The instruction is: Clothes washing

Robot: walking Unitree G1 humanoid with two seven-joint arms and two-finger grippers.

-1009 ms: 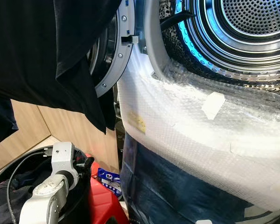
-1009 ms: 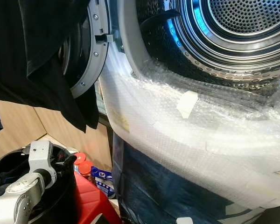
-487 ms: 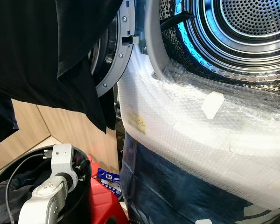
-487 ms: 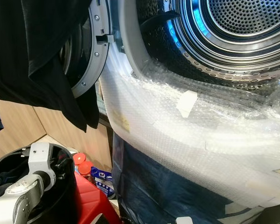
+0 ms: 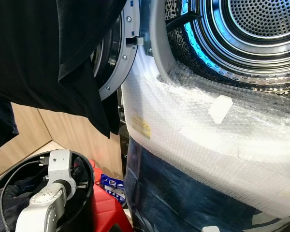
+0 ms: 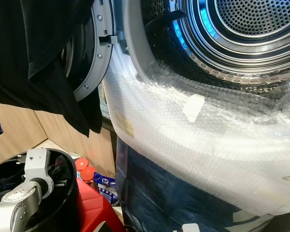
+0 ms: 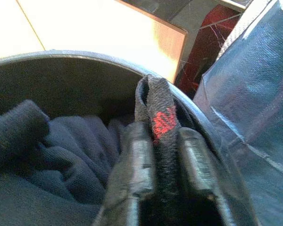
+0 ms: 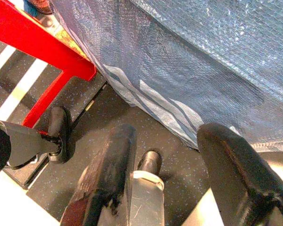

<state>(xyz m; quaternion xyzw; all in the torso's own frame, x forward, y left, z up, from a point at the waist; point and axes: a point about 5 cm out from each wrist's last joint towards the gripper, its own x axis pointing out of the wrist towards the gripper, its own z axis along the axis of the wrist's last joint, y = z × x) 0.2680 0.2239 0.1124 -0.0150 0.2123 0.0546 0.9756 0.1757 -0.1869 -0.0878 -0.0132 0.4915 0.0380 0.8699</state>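
Observation:
A black laundry basket (image 5: 88, 166) holds dark clothes (image 7: 47, 150) at the lower left. My left arm (image 5: 55, 169) reaches into it. In the left wrist view my left gripper (image 7: 162, 136) is shut on a fold of dark cloth with a red mark (image 7: 161, 115), close to the basket rim (image 7: 85, 55). The washing machine's steel drum (image 5: 261, 29) stands open at the upper right. A black garment (image 5: 38, 58) hangs over its open door (image 5: 117, 63). My right gripper (image 8: 172, 155) is open, hanging low above the dark floor beside the machine.
Bubble wrap (image 5: 208, 130) covers the machine's front below the opening, with blue film (image 5: 174, 198) under it. A red stool (image 5: 106, 208) stands between basket and machine, with red-capped bottles (image 6: 84, 170) and a blue packet (image 5: 112, 183) behind it. Wooden panels (image 5: 63, 128) stand on the left.
My left wrist has shifted a little to the left and lower into the basket. The machine and the hanging garment have stayed put.

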